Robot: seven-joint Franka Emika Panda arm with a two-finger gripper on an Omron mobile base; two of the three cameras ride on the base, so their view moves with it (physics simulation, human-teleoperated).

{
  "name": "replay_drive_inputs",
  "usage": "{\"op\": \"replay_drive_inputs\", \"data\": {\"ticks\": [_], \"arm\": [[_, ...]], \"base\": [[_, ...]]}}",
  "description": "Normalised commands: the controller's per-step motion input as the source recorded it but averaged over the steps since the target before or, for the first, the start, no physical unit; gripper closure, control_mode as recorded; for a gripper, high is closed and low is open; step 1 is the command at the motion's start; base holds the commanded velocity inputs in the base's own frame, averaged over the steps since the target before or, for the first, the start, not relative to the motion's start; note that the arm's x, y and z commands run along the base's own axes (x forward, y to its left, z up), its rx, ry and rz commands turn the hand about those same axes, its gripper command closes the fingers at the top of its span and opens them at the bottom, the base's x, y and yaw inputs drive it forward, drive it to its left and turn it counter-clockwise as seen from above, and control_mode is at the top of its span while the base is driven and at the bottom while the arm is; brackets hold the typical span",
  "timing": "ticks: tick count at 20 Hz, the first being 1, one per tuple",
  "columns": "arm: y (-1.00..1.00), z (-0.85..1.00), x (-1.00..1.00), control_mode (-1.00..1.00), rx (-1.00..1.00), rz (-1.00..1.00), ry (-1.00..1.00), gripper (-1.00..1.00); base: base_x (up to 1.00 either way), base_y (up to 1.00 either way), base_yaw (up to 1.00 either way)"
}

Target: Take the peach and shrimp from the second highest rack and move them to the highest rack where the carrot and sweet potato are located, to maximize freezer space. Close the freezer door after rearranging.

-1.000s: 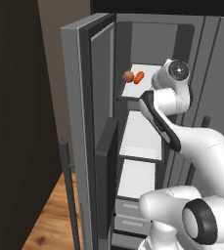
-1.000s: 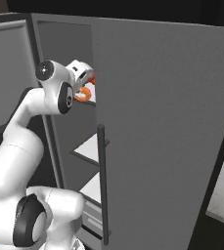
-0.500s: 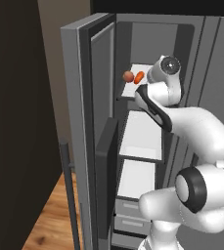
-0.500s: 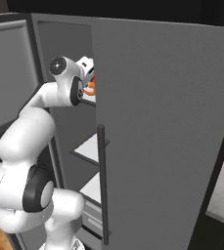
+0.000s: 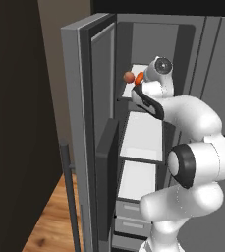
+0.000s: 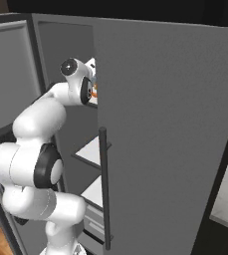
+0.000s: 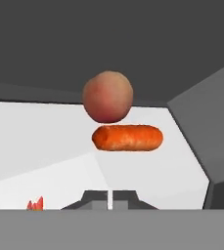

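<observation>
A round pink-red peach (image 7: 107,96) sits on a white freezer shelf (image 7: 30,141), straight ahead of my gripper (image 7: 109,199). In front of it lies an orange oblong vegetable (image 7: 127,137); I cannot tell whether it is the carrot or the sweet potato. The gripper is shut with nothing between its tips, and it stands short of both. A small red-orange spiky tip (image 7: 35,204) peeks up at the lower left; what it belongs to is unclear. In the left base view the peach (image 5: 128,77) and the orange piece (image 5: 139,77) rest on the uppermost shelf that shows.
The freezer door (image 5: 87,138) stands open on the left with its long handle (image 5: 69,192). Two more white shelves (image 5: 143,130) lie below, with drawers (image 5: 131,216) under them. The shut right-hand door (image 6: 170,139) and its handle (image 6: 104,189) flank the arm.
The arm has reached further out and its hand has moved closer to the shelf with the peach. The peach and the orange piece have stayed put.
</observation>
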Motion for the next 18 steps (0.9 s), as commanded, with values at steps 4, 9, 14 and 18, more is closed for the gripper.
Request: {"op": "replay_drive_inputs", "data": {"ticks": [4, 9, 14, 18], "arm": [[-0.05, -0.18, 0.65, -1.0, 0.0, 0.0, 0.0, 1.0], [-0.03, -0.11, 0.58, -1.0, 0.0, 0.0, 0.0, 1.0], [-0.02, -0.12, 0.39, -1.0, 0.0, 0.0, 0.0, 1.0], [0.0, -0.19, 0.22, -1.0, 0.0, 0.0, 0.0, -1.0]], "base": [[0.0, 0.0, 0.0], [0.0, 0.0, 0.0], [0.0, 0.0, 0.0], [0.0, 0.0, 0.0]]}}
